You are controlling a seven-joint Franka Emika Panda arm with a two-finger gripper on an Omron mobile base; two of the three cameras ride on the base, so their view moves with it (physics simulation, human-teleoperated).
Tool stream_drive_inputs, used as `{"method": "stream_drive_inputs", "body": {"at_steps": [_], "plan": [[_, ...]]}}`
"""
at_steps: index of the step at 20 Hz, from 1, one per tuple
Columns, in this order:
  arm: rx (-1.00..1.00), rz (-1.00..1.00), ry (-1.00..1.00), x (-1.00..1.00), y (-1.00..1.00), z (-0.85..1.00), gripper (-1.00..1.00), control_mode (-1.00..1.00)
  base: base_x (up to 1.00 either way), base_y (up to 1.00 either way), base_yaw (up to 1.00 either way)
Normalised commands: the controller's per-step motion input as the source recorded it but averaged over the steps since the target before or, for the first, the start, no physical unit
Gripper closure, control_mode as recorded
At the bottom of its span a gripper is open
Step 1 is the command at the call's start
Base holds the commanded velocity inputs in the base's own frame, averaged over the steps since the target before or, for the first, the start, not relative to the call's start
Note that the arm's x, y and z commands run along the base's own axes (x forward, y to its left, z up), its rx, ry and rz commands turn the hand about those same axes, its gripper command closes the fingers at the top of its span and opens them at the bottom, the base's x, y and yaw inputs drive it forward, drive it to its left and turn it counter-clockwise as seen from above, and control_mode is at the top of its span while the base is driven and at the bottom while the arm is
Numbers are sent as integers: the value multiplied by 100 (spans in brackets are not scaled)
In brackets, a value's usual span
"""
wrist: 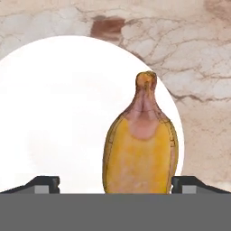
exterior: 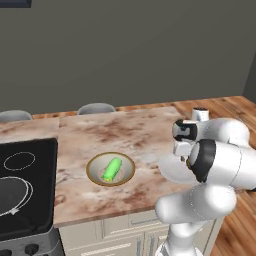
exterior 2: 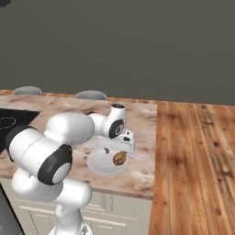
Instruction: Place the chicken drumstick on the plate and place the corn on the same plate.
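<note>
The golden-brown chicken drumstick (wrist: 140,149) lies on the right part of the white plate (wrist: 58,117), its narrow end pointing away from the hand. My gripper (wrist: 115,185) hangs just above it and is open. One fingertip is close beside the meat and the other stands far off, so nothing is clamped. From the right base view the drumstick (exterior 2: 120,158) rests on the plate (exterior 2: 98,165) under the gripper (exterior 2: 115,150). The green corn (exterior: 111,170) lies in the tan-rimmed bowl (exterior: 95,176), left of the plate (exterior: 170,172), which my arm partly hides.
A black stovetop (exterior: 30,165) with burner rings fills the counter's left end. Two grey stool tops (exterior: 96,108) stand beyond the far edge. The marble counter (exterior 2: 137,124) ends at the wooden floor (exterior 2: 193,160) on the right.
</note>
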Motion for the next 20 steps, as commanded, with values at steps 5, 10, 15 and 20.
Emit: {"method": "stream_drive_inputs", "body": {"at_steps": [5,10,15,20], "plan": [[0,-1,0,-21,31,52,-100,-100,0,0,0],[0,-4,0,-17,55,42,-100,-100,0,0,0],[0,-1,0,-2,77,4,-100,-100,0,0,0],[0,-5,0,-1,85,0,-100,-100,0,0,0]]}}
